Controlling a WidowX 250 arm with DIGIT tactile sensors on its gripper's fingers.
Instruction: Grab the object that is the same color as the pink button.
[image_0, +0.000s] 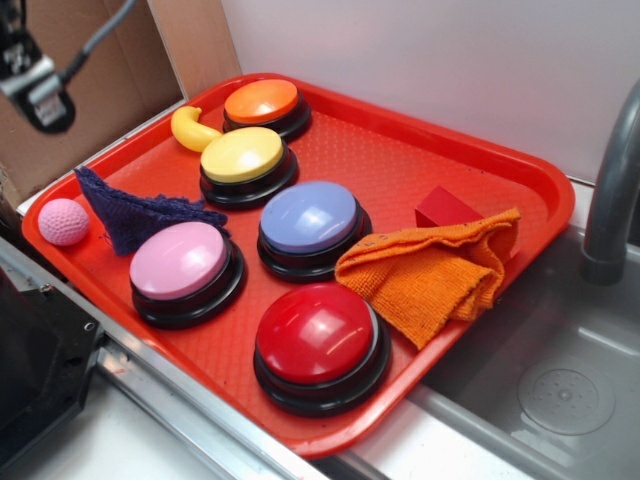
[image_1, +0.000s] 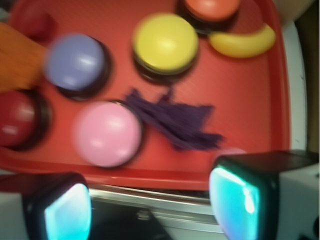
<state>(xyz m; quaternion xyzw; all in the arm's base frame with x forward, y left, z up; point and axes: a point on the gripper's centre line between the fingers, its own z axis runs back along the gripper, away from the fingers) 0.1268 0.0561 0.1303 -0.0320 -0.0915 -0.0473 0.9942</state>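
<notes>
The object, a small dimpled pink ball (image_0: 63, 221), lies at the left corner of the red tray (image_0: 420, 170), just left of a purple cloth (image_0: 135, 212). The pink button (image_0: 180, 260) stands on its black base to the right of that cloth. In the wrist view the pink button (image_1: 107, 132) is at centre left, and only a pale pink sliver of the ball (image_1: 233, 150) shows above the right finger. My gripper (image_1: 150, 205) is open with nothing between its fingers, hanging over the tray's near edge. From outside, the gripper (image_0: 42, 95) is high at the top left, above the ball.
Orange (image_0: 262, 101), yellow (image_0: 242, 154), lavender-blue (image_0: 309, 217) and red (image_0: 315, 333) dome buttons share the tray with a yellow banana (image_0: 190, 130), an orange cloth (image_0: 435, 275) and a red block (image_0: 445, 207). A sink (image_0: 560, 390) and grey faucet (image_0: 610, 200) lie to the right.
</notes>
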